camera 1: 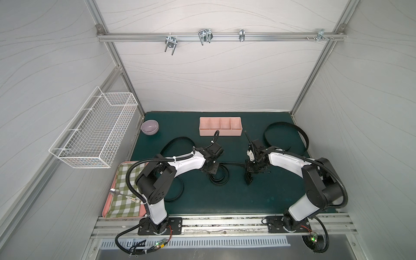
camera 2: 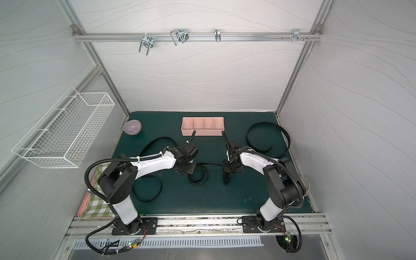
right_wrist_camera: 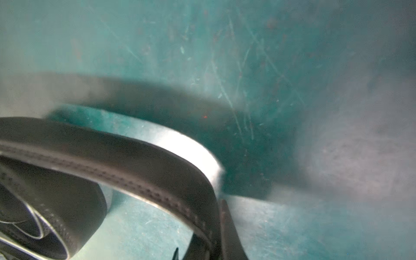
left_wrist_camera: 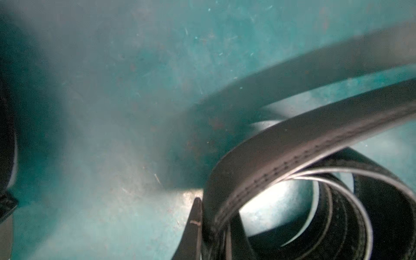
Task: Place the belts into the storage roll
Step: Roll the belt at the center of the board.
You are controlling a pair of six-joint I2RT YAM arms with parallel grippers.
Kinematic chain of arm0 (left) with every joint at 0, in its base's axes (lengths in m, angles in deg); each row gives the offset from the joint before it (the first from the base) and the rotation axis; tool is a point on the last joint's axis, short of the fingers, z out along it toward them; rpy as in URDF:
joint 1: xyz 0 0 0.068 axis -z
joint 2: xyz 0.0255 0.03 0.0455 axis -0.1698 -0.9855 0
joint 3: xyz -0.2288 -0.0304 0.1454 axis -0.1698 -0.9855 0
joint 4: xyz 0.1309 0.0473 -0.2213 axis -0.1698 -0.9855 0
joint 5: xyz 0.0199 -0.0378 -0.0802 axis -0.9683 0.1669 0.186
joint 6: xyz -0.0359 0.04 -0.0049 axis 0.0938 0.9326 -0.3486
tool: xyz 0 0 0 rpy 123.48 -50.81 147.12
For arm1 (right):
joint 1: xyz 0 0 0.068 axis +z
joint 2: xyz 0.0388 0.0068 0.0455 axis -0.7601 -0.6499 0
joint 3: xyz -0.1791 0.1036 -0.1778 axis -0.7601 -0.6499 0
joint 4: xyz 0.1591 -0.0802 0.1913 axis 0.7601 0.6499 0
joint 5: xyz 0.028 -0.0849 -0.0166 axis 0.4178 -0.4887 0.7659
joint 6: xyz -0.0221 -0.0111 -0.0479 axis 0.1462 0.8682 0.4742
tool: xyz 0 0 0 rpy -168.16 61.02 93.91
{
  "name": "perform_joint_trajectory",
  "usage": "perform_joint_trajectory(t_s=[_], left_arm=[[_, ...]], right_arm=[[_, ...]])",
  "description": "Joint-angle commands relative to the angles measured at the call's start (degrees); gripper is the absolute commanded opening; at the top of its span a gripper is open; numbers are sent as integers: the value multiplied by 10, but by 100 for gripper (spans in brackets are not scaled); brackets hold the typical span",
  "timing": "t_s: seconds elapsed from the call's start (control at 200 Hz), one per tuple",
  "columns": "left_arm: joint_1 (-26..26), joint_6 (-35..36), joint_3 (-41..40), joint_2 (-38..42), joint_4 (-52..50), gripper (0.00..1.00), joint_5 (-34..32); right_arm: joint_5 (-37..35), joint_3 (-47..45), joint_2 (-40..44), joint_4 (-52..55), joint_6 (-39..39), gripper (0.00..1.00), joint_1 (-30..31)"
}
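Three belts [camera 1: 217,180], one storage roll [camera 1: 220,133], one bowl [camera 1: 150,127], one basket [camera 1: 94,139], one spoon [camera 1: 114,191]

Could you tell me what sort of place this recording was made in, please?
Most likely a robot lab test cell, not a home: an aluminium frame, a left arm and right arm bolted to a rail beside a green mat, and a staged wire basket.

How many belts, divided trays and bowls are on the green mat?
Belts: 3, namely left belt, middle belt, right belt
Divided pink tray: 1
Bowl: 1
Total: 5
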Motion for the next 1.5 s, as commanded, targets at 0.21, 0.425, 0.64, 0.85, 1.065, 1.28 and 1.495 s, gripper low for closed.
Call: perform_joint_trajectory(t_s=[0.21,0.425,0.64,0.85,1.065,1.28,1.495], left_arm=[[-14,-2,-14,8,-51,3,-47],[-14,6,-15,5,-53,9,-46],[-14,5,-17,6,-49,11,-45],[-15,6,-22,1,-46,11,-44],[-15,4,-30,2,-42,11,-43],[-15,4,-35,3,-42,11,-40],[-14,3,-44,7,-40,12,-36]], right_arm=[[-29,-13,20,38,-5,0,-38],[-26,-11,19,37,-3,0,-40],[-29,-13,14,39,4,0,-47],[-40,-14,12,49,10,0,-59],[-37,-17,8,50,19,0,-82],[-36,-13,3,52,29,0,-101],[-36,-2,-4,54,36,0,-113]])
